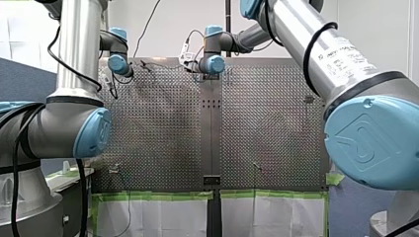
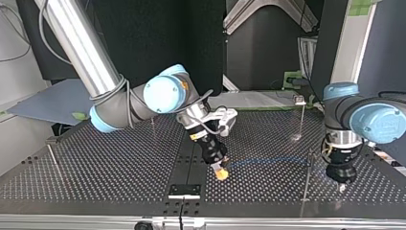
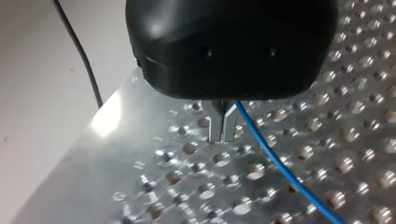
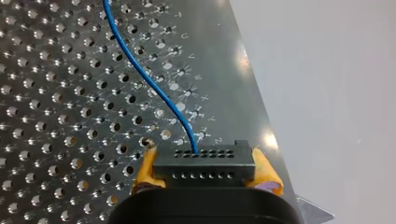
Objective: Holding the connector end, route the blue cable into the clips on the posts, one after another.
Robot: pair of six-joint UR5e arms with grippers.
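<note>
In the right wrist view my right gripper point(image 4: 204, 175) is shut on the black connector point(image 4: 204, 164), with a yellow pad on each side of it. The blue cable point(image 4: 149, 79) leaves the connector and runs off over the perforated plate. In the top view my right gripper point(image 2: 221, 173) leans down over the table's middle, and the blue cable point(image 2: 273, 160) runs from it towards my left gripper point(image 2: 341, 186). In the left wrist view my left gripper point(image 3: 223, 135) hangs just above the plate with its metal fingers a narrow slit apart. The blue cable point(image 3: 275, 158) passes beside them, not between them.
Thin posts stand on the perforated table point(image 2: 119, 167): one with a clip at the back point(image 2: 302, 117), one near my left gripper point(image 2: 309, 177), one at the top view's left point(image 2: 51, 158). A black bracket point(image 2: 184, 190) sits at the near edge. A black wire point(image 3: 79, 51) hangs past the table's corner.
</note>
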